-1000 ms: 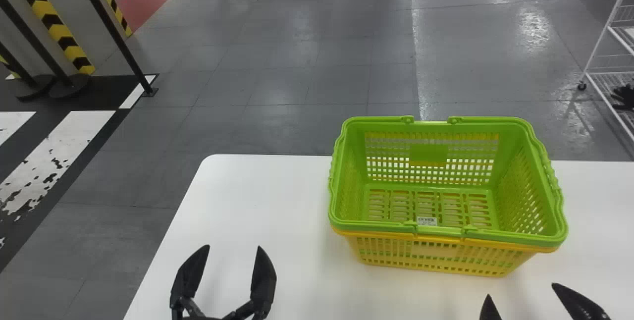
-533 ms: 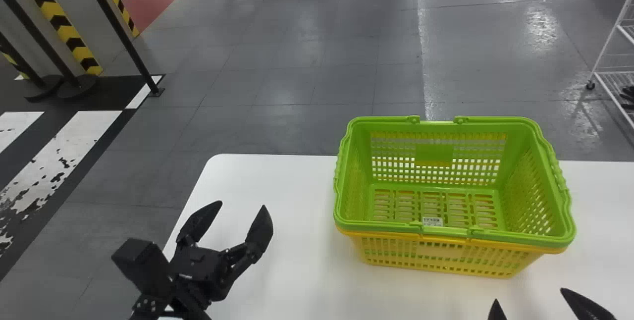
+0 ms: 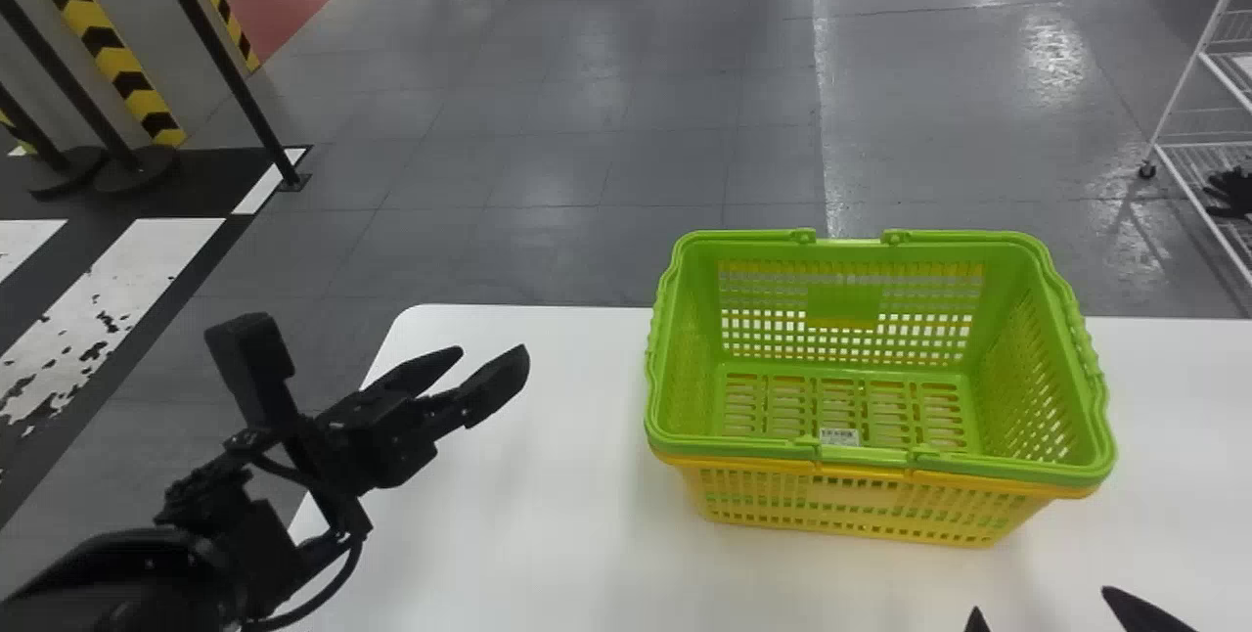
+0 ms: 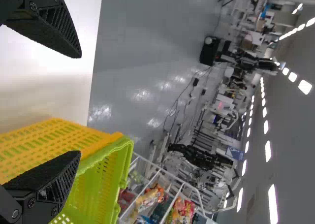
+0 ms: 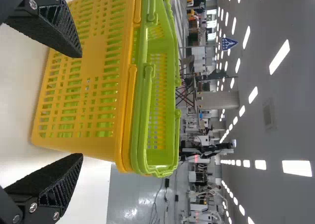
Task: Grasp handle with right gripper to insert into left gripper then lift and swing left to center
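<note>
Nesting inside the yellow basket [image 3: 851, 505] on the white table [image 3: 528, 475], green basket [image 3: 846, 304] sits robot's right, near handle [image 5: 145, 111] folded along rim. Right gripper [image 3: 1041, 600] and left gripper [image 3: 494, 351] both spread, empty. Risk: close-set yellow handle [image 5: 129, 108] gets pinched too, or snug baskets rise together.

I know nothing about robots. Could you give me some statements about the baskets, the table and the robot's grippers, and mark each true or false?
1. The green basket sits inside the yellow basket. True.
2. The left gripper is holding a basket. False: its jaws are apart, with nothing between them.
3. Both baskets rest on a white table. True.
4. The green basket's handles stand straight up. False: they lie folded along the rim.
5. The right gripper's jaws are apart. True.
</note>
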{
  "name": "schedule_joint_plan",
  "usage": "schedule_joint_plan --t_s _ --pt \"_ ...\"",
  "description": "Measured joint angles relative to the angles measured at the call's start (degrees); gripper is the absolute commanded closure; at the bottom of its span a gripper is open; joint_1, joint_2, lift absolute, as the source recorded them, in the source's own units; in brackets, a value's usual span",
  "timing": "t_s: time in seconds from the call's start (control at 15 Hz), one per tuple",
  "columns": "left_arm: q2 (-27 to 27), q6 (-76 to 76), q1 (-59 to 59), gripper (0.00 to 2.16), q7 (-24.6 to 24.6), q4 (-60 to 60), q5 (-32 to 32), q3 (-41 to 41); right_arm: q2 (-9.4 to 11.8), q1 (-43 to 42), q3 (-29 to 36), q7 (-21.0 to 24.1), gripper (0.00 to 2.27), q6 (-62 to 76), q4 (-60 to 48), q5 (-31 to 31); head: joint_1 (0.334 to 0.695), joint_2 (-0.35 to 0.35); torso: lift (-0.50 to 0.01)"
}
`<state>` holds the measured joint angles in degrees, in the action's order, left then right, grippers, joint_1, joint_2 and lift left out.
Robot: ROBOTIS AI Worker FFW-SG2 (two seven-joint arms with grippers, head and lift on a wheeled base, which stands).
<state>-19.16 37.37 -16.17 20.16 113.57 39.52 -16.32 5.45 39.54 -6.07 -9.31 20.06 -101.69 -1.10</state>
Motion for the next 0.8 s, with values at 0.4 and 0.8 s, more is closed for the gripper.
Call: schedule_joint_plan --t_s 0.4,0.8 --pt "-0.19 16.7 12.31 0.12 5.88 -7.65 4.43 0.89 -0.02 1.5 0.17 0.0 0.08 -2.12 -2.43 0.26 0.695 0.14 -0.093" --pt "-1.36 25.98 25.92 0.12 11.33 -23.05 6.69 3.37 -0.09 1.88 0.31 0.0 0.08 -3.03 -2.9 0.48 0.695 0.113 -0.093"
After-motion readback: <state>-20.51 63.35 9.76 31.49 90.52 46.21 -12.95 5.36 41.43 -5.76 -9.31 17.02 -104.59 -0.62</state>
